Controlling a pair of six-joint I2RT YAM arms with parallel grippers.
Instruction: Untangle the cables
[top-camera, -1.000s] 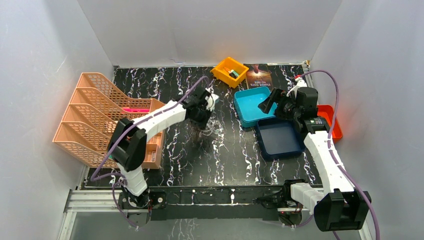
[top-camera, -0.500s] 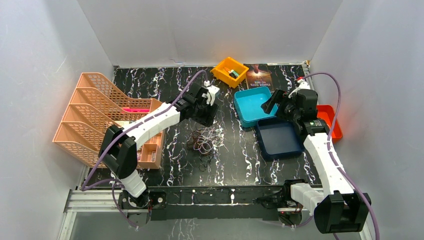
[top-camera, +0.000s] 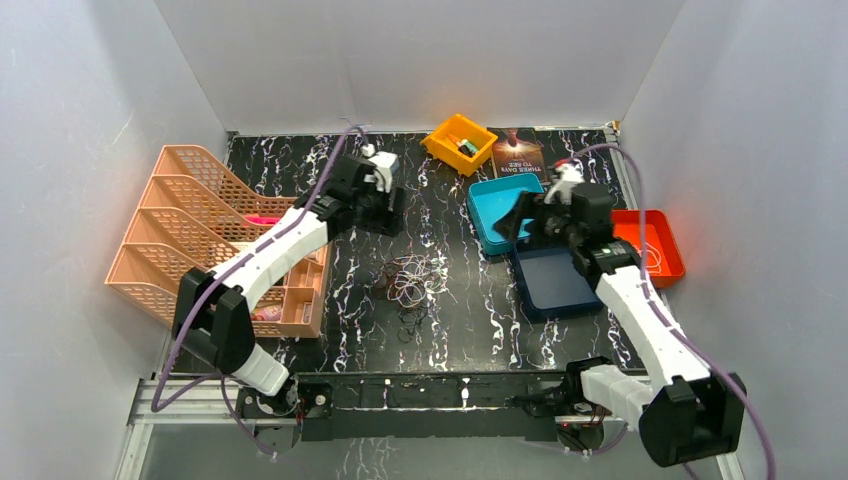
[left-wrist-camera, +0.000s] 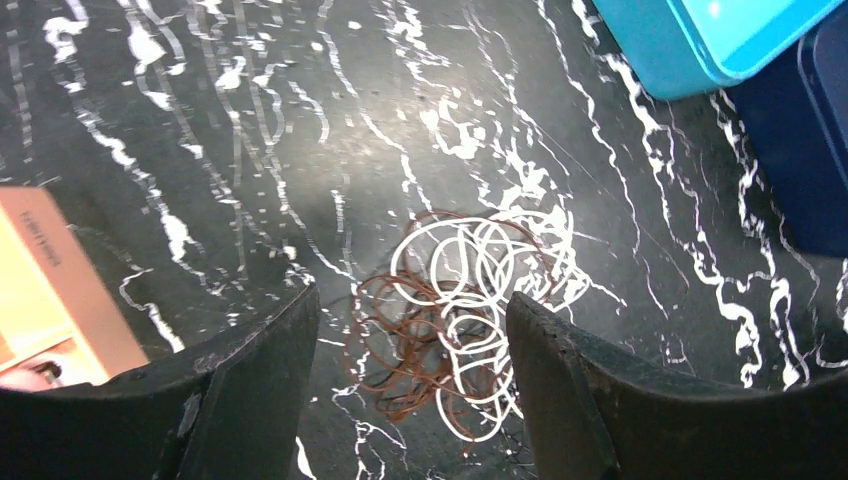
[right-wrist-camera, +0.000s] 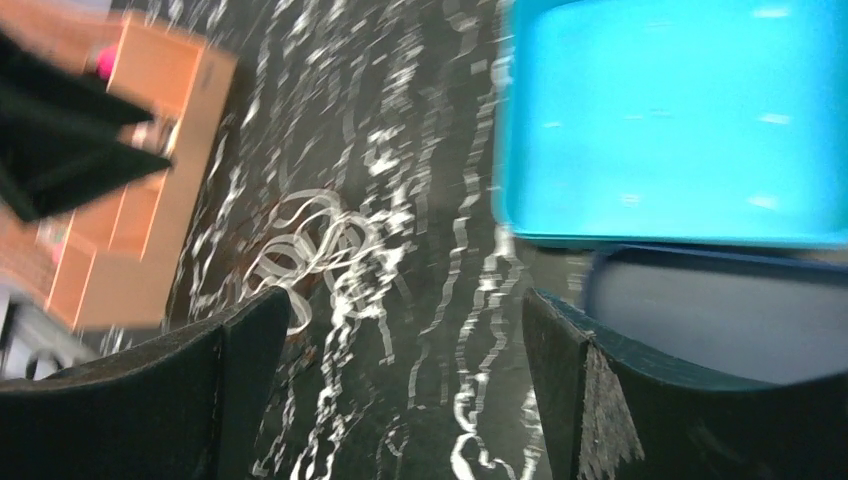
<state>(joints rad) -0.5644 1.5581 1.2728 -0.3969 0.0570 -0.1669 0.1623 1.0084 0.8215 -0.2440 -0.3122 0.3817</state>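
Near the tabletop's middle, the cables (top-camera: 408, 283) lie in a loose clump of white and reddish-brown loops. Farther back the left end effector (top-camera: 383, 210) hangs, jaws spread and empty. The right end effector (top-camera: 520, 215), likewise spread and empty, hovers by the teal tray (top-camera: 485, 205).

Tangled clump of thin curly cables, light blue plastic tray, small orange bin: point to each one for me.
tangled clump of thin curly cables (left-wrist-camera: 455, 300): left wrist view, middle of the loops.
light blue plastic tray (top-camera: 492, 203): top view, bare floor, left side.
small orange bin (top-camera: 445, 138): top view, bare left inside.
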